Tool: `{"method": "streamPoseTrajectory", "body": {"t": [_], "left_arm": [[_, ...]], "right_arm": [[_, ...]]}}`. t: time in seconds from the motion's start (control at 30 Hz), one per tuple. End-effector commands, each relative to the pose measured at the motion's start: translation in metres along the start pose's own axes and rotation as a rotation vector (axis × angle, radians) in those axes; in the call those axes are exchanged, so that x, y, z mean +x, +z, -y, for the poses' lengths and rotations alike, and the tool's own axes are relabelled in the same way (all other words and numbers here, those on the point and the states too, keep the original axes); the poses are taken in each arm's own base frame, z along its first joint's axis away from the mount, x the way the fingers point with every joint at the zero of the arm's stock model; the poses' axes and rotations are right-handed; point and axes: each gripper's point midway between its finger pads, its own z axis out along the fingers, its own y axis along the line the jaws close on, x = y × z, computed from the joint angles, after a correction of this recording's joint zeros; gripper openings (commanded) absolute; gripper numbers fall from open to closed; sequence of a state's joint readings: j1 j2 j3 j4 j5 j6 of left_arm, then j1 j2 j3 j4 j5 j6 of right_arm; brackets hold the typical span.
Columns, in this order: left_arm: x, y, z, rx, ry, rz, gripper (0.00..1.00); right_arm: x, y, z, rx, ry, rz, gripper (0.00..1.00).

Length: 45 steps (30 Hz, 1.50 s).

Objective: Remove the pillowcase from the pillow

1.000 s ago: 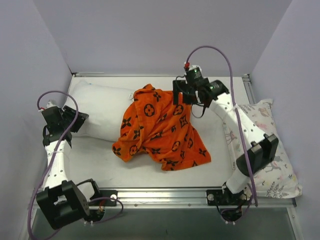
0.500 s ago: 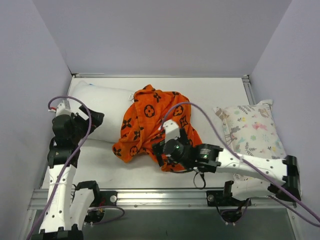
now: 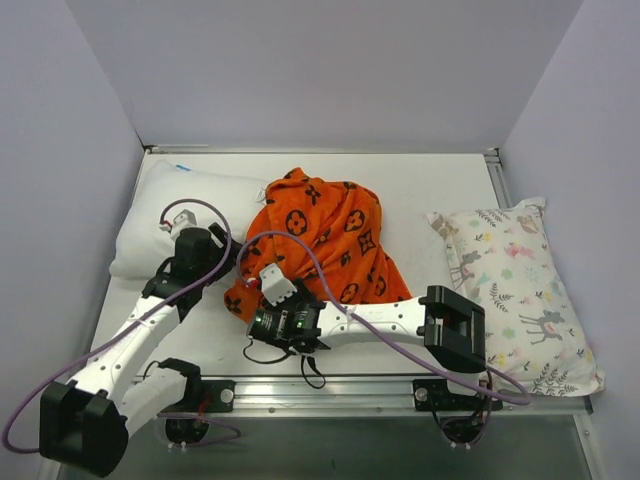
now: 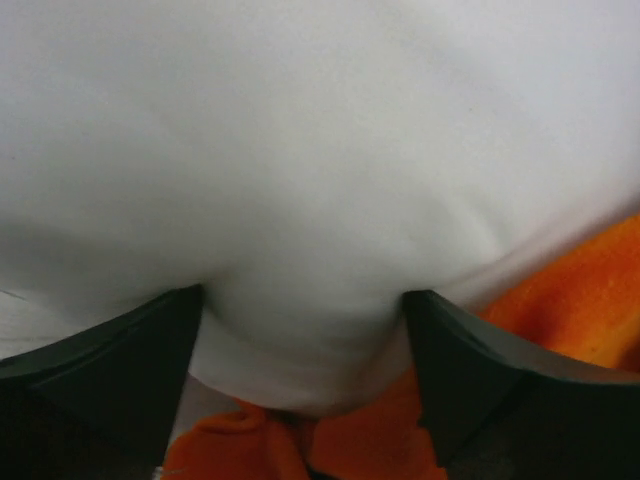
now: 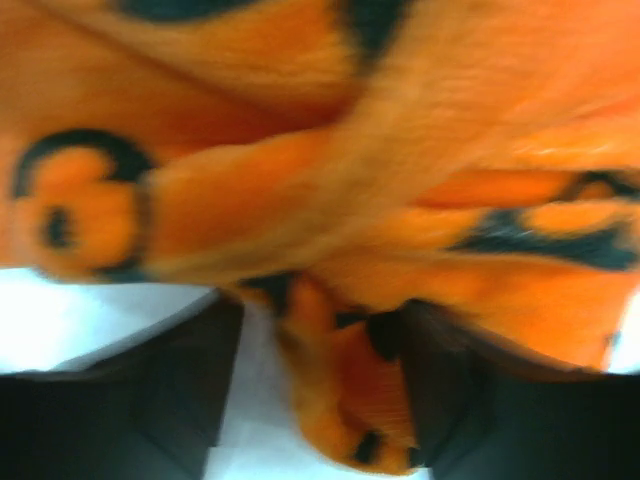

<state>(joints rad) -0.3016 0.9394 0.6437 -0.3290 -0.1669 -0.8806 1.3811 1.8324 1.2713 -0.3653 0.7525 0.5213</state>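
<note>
The plain white pillow (image 3: 185, 205) lies at the back left, its right end under the bright orange pillowcase (image 3: 330, 235), which is bunched in the middle of the table. My left gripper (image 3: 222, 260) is at the pillow's near right end. In the left wrist view its fingers (image 4: 120, 350) press into a bulge of pillow (image 4: 310, 180), wide open, with orange cloth (image 4: 360, 430) below. My right gripper (image 3: 302, 304) reaches left to the pillowcase's near left corner. There an orange fold (image 5: 345, 380) hangs between its parted jaws, touching one finger (image 5: 480, 410).
A white pillow with pastel animal print (image 3: 520, 285) lies along the table's right side. The right arm (image 3: 400, 318) stretches across the near edge of the table. Purple cables loop over both arms. Grey walls enclose the left, back and right.
The right arm swung from the back right down to the pillowcase's near left corner and its jaws narrowed. The left arm moved right, onto the pillow's end by the orange cloth.
</note>
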Motion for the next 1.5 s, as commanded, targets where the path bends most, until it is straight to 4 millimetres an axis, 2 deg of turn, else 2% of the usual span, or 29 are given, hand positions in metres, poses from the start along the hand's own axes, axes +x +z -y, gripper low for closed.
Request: {"method": "streamPoseTrajectory", "body": {"t": [0.0, 0.03, 0.07, 0.1, 0.17, 0.23, 0.27, 0.4, 0.47, 0.5, 0.57, 0.63, 0.67, 0.8, 0.9, 0.93, 1.03, 1.07, 1.13, 1.17, 1.27, 1.3, 1.37, 1.4, 1.47], "left_arm": [[-0.031, 0.022, 0.007, -0.032, -0.053, 0.143, 0.77], [-0.039, 0.023, 0.010, -0.040, -0.054, 0.154, 0.67], [-0.042, 0.025, 0.009, -0.055, -0.054, 0.158, 0.55], [-0.043, 0.030, 0.006, -0.072, -0.050, 0.156, 0.26], [-0.057, 0.031, 0.001, -0.092, -0.076, 0.166, 0.02], [-0.063, 0.032, -0.005, -0.110, -0.080, 0.159, 0.00], [-0.074, 0.031, -0.011, -0.126, -0.092, 0.179, 0.00], [-0.097, 0.024, -0.030, -0.156, -0.107, 0.204, 0.00], [-0.105, 0.021, -0.036, -0.160, -0.118, 0.205, 0.00], [-0.117, 0.017, -0.042, -0.166, -0.121, 0.227, 0.00], [-0.122, 0.015, -0.047, -0.177, -0.128, 0.226, 0.00], [-0.130, 0.012, -0.051, -0.181, -0.137, 0.232, 0.00], [-0.132, 0.011, -0.053, -0.180, -0.138, 0.232, 0.00], [-0.142, 0.007, -0.061, -0.186, -0.151, 0.242, 0.00], [-0.148, 0.004, -0.063, -0.183, -0.159, 0.249, 0.00], [-0.149, 0.004, -0.065, -0.187, -0.162, 0.246, 0.00], [-0.153, 0.002, -0.065, -0.185, -0.160, 0.247, 0.00], [-0.153, 0.001, -0.064, -0.181, -0.159, 0.246, 0.00], [-0.152, 0.001, -0.062, -0.169, -0.155, 0.240, 0.00], [-0.150, 0.002, -0.061, -0.163, -0.155, 0.233, 0.00], [-0.145, 0.000, -0.061, -0.152, -0.153, 0.224, 0.00], [-0.141, 0.000, -0.064, -0.154, -0.146, 0.219, 0.00], [-0.137, 0.001, -0.066, -0.156, -0.138, 0.215, 0.00], [-0.127, 0.004, -0.065, -0.139, -0.138, 0.181, 0.00], [-0.121, 0.007, -0.063, -0.126, -0.129, 0.165, 0.00]], "right_arm": [[-0.019, -0.001, 0.036, 0.170, 0.034, 0.050, 0.40], [-0.018, 0.000, 0.040, 0.183, 0.034, 0.047, 0.27], [-0.017, -0.001, 0.050, 0.213, 0.034, 0.045, 0.10], [-0.015, -0.002, 0.055, 0.226, 0.037, 0.043, 0.03], [-0.005, -0.006, 0.074, 0.254, 0.035, 0.029, 0.00], [0.002, -0.008, 0.090, 0.274, 0.076, 0.024, 0.00], [0.009, -0.013, 0.103, 0.275, 0.092, 0.021, 0.00], [0.032, -0.019, 0.145, 0.298, 0.171, -0.018, 0.00], [0.045, -0.023, 0.173, 0.318, 0.229, -0.035, 0.00], [0.049, -0.025, 0.180, 0.312, 0.255, -0.043, 0.00], [0.053, -0.031, 0.206, 0.330, 0.324, -0.042, 0.00], [0.062, -0.034, 0.222, 0.343, 0.356, -0.058, 0.00], [0.066, -0.038, 0.242, 0.371, 0.403, -0.065, 0.00], [0.074, -0.048, 0.279, 0.384, 0.523, -0.072, 0.00], [0.060, -0.060, 0.302, 0.394, 0.578, -0.038, 0.00], [0.048, -0.065, 0.310, 0.390, 0.609, -0.012, 0.00], [0.037, -0.074, 0.332, 0.390, 0.669, 0.005, 0.00], [0.019, -0.081, 0.338, 0.361, 0.705, 0.045, 0.00], [-0.006, -0.083, 0.330, 0.253, 0.717, 0.076, 0.00], [-0.029, -0.085, 0.329, 0.210, 0.726, 0.104, 0.00], [-0.060, -0.080, 0.322, 0.153, 0.693, 0.118, 0.00], [-0.081, -0.090, 0.331, 0.149, 0.708, 0.170, 0.00], [-0.098, -0.093, 0.343, 0.176, 0.694, 0.191, 0.00], [-0.124, -0.112, 0.358, 0.177, 0.717, 0.268, 0.00], [-0.145, -0.121, 0.372, 0.201, 0.712, 0.316, 0.00]]}}
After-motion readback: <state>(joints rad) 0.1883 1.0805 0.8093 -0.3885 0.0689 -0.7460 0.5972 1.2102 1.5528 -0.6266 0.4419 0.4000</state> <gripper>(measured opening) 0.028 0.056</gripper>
